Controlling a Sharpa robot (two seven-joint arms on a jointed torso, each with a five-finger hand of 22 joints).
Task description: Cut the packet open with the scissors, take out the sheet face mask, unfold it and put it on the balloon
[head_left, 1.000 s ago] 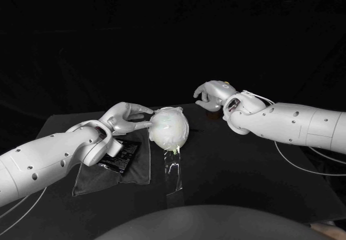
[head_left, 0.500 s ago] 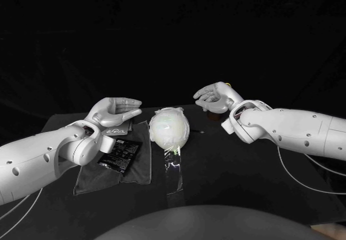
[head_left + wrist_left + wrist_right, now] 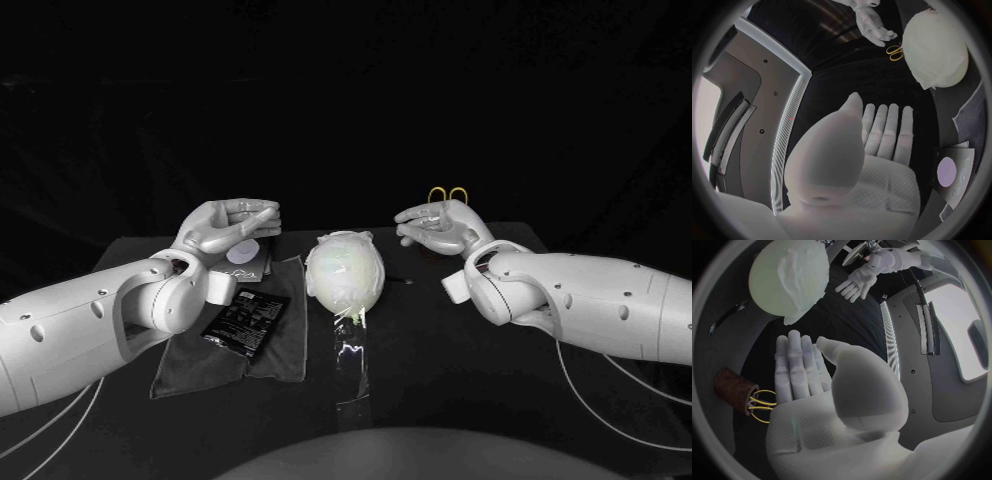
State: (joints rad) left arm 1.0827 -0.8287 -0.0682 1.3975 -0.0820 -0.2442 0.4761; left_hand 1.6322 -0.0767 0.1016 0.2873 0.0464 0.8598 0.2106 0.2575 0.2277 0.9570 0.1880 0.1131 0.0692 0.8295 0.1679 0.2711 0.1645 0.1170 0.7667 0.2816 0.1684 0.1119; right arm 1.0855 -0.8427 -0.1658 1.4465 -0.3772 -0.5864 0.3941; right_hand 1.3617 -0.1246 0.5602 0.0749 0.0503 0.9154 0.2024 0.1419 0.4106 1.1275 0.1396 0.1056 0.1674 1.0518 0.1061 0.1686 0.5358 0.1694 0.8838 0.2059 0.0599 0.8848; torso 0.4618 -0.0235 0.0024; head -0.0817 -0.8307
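Note:
The pale balloon (image 3: 343,268) lies at the table's middle with the white sheet mask (image 3: 799,271) draped over it. My left hand (image 3: 231,224) hovers to its left, holding nothing, fingers straight (image 3: 887,131). To the balloon's right my right hand (image 3: 438,224) is raised, also holding nothing, fingers extended (image 3: 799,367). The scissors' yellow handles (image 3: 446,192) stick up behind the right hand, standing in a brown holder (image 3: 734,388). The black packet (image 3: 245,314) lies on a dark cloth (image 3: 216,360) under my left forearm.
A white card with a purple circle (image 3: 245,254) lies beside the packet. A clear film strip (image 3: 349,360) runs from the balloon toward the table's front edge. The balloon (image 3: 939,44) and scissors (image 3: 894,51) also show past the left hand.
My left hand has left the balloon's side and pulled back to the left and up. The right hand has shifted slightly, and the scissors' handles now show behind it.

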